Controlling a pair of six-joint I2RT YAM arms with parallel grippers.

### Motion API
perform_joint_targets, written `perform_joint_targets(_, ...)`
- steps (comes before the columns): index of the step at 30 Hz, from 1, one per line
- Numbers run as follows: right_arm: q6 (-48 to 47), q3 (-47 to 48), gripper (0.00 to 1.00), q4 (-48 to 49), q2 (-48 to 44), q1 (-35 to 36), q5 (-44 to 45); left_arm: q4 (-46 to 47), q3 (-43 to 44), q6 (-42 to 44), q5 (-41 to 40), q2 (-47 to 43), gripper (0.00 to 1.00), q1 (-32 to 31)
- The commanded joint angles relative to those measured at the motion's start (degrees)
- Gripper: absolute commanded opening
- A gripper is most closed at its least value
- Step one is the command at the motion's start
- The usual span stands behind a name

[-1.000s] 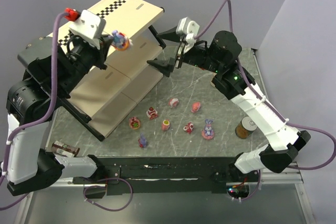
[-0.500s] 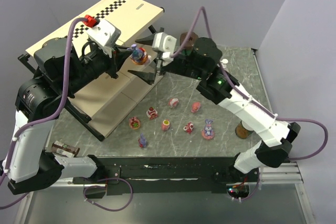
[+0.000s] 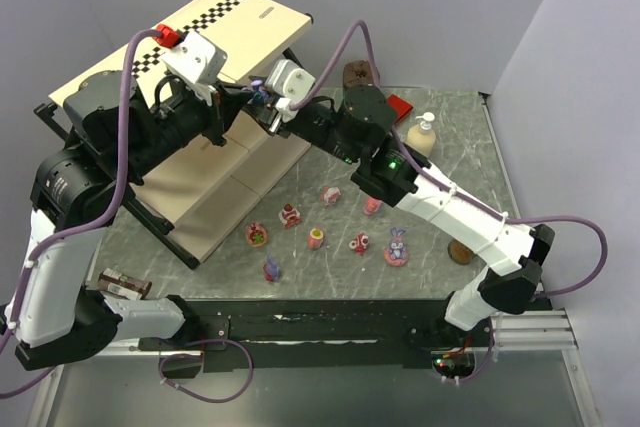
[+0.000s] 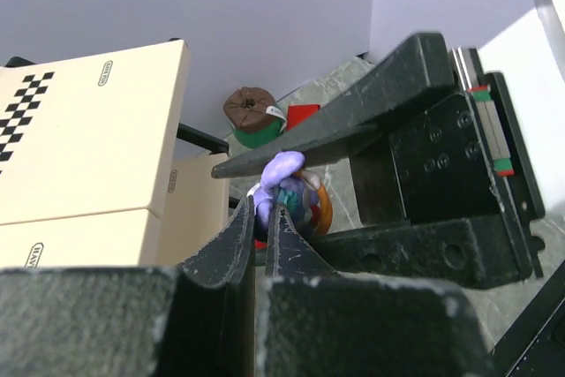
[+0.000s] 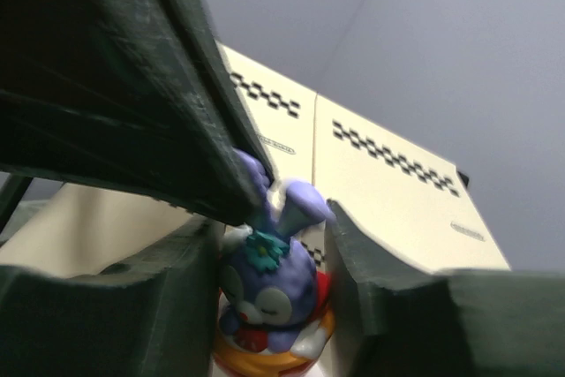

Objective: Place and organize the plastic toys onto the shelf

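Note:
A purple bunny toy point(image 3: 262, 97) on an orange base hangs in the air beside the shelf point(image 3: 250, 17), between both grippers. My left gripper point(image 3: 250, 99) is shut on one of its ears point(image 4: 281, 168); the tips point(image 4: 265, 205) pinch it from below in the left wrist view. My right gripper point(image 5: 274, 222) has closed in from the other side, its fingers pressing the bunny's point(image 5: 269, 284) body and ear. Several more plastic toys lie on the table, among them a pink piece point(image 3: 330, 194), a red one point(image 3: 289, 215) and another bunny point(image 3: 397, 247).
A cream pump bottle point(image 3: 423, 134) and a red block point(image 3: 398, 107) stand at the back right. A brown round object point(image 3: 357, 73) sits behind the right arm. A tin can point(image 3: 462, 250) is half hidden by the right forearm. A small bottle point(image 3: 125, 284) lies near the left base.
The left gripper carried the bunny to the right, away from the shelf front. The right gripper swung left to meet it and its wide-open jaws closed around the toy.

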Motion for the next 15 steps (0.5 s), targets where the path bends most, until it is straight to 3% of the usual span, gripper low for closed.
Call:
perform_joint_targets(1, -0.99, 1.01, 0.22, 5.39, 0.72, 0.37, 6.62, 4.3, 0.24, -1.39, -1.78, -1.7, 0.07, 0.12)
perform_joint_targets(4, -1.17, 1.01, 0.0, 6.26, 1.33, 0.46, 7.85, 5.61, -0.11, -1.66, -3.71, -2.14, 0.2, 0.03)
perform_joint_targets(6, -1.69, 1.18, 0.0, 7.49, 1.94, 0.46, 8.12, 7.19, -0.98, -2.09, -5.37, -3.1, 0.39, 0.12)
perform_joint_targets(9, -2.22, 1.53, 0.0, 10.65, 3.43, 0.2, 10.14, 13.85, -5.11, -2.71, -11.76, -5.99, 0.75, 0.03)
perform_joint_targets(10, -2.22, 1.79, 0.0, 11.44, 3.88, -0.06, 10.31, 16.23, -8.43, -3.23, -13.71, -7.05, 0.97, 0.12)
perform_joint_targets(15, 1.64, 7.32, 0.0, 14.17, 8.17, -2.96, 8.56, 29.95, -18.03, -2.98, -18.91, -15.22, 0.96, 0.12)
